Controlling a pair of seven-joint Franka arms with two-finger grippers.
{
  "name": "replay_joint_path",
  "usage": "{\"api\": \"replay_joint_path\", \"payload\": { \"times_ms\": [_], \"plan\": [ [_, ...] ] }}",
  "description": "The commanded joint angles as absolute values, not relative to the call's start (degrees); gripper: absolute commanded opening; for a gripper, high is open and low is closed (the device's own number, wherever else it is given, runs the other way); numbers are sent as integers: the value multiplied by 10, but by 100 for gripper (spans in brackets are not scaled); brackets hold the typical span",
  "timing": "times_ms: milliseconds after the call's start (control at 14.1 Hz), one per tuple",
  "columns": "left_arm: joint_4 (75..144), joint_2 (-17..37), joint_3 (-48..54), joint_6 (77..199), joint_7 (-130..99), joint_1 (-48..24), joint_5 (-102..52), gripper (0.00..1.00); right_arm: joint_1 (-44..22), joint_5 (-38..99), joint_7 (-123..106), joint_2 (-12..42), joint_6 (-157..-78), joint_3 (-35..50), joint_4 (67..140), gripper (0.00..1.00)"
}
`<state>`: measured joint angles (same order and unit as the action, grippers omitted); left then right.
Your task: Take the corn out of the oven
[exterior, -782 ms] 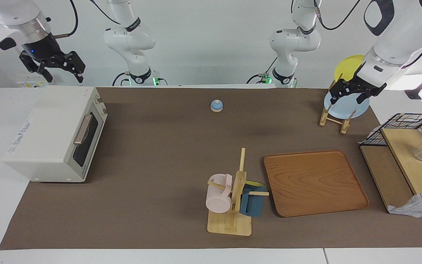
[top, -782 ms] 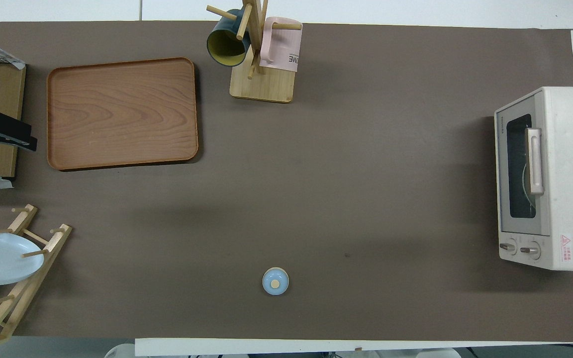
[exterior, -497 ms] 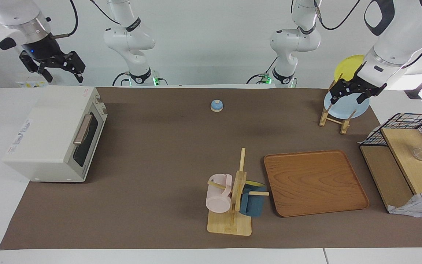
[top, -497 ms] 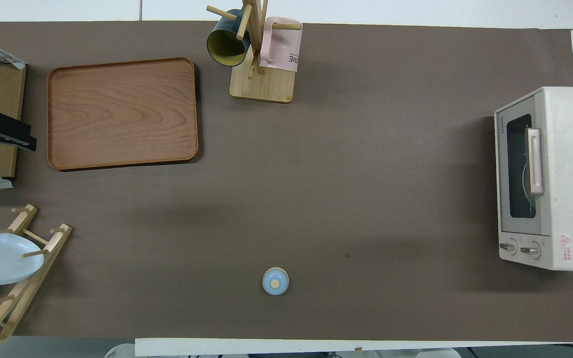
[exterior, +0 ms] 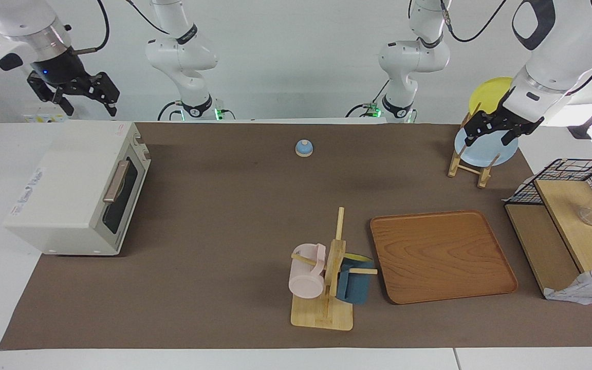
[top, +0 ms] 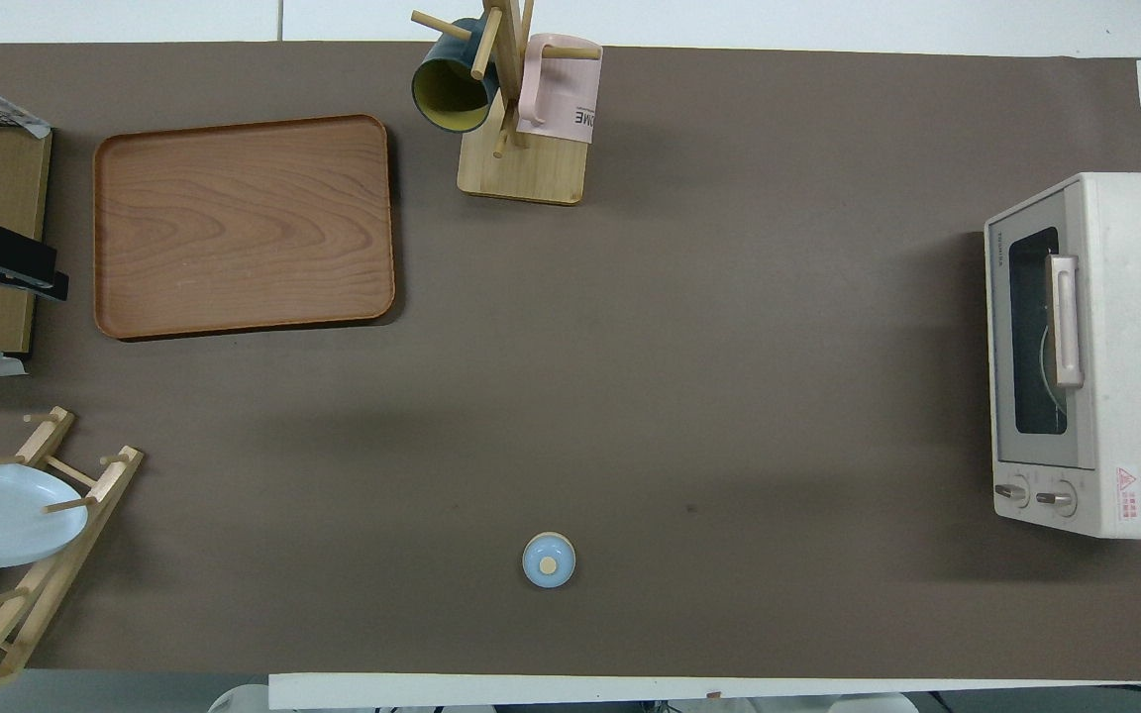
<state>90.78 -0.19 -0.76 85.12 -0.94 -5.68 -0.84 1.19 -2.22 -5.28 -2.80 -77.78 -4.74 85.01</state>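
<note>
Facing view: my right gripper point(exterior: 77, 97) hangs wide open above the oven point(exterior: 77, 187), at the right arm's end of the table; its door is shut, so the corn stays unseen. My left gripper point(exterior: 496, 132) waits, open, up by the wooden shelf.

Overhead view: the oven's handle point(top: 1064, 319) runs lengthwise along the door, facing the table's middle. My right arm is plainly nearer.

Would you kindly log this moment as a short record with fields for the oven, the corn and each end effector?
oven: at the right arm's end of the table, door shut
corn: not visible
right end effector: open, raised above the oven, holding nothing
left end effector: open, up by the wooden shelf, holding nothing
plate rack: holds a blue plate and a yellow plate
tray: bare
</note>
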Motion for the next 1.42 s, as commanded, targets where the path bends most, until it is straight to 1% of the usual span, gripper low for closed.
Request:
{"api": "replay_joint_path", "payload": {
  "times_ms": [0,71,142,213,355,497,640,853,995,1137,1350],
  "plan": [
    [918,-13,-6,855,-13,-53,-15,100,11,-15,-55,-40,-818,-45,897,44],
    [918,-13,-6,854,-14,-53,-15,100,11,-16,-56,-39,-841,-44,920,28],
    [918,-13,-6,855,-13,-53,-15,100,11,-18,-61,-34,-865,-44,939,9],
    [918,-13,-6,855,-13,-53,-15,100,12,-24,-72,-31,-894,-45,964,0],
    [918,-13,-6,855,-13,-53,-15,100,18,-40,-85,-15,-948,-45,1006,0],
    [918,-13,-6,855,-13,-53,-15,100,17,-40,-83,10,-986,-45,1021,0],
    [918,-13,-6,855,-13,-53,-15,100,15,-54,-86,27,-994,-45,1026,0],
    [918,-13,-6,853,-13,-53,-15,100,14,-90,-98,27,-990,-45,1050,0],
    [918,-14,-5,853,-13,-54,-15,100,18,-91,-99,27,-998,-44,1066,0],
    [918,-14,-6,849,-13,-53,-15,100,18,-91,-99,27,-1021,-45,1084,0],
    [918,-14,-6,853,-14,-46,-15,100,10,-91,-93,32,-1040,-44,1088,0]
  ]
}}
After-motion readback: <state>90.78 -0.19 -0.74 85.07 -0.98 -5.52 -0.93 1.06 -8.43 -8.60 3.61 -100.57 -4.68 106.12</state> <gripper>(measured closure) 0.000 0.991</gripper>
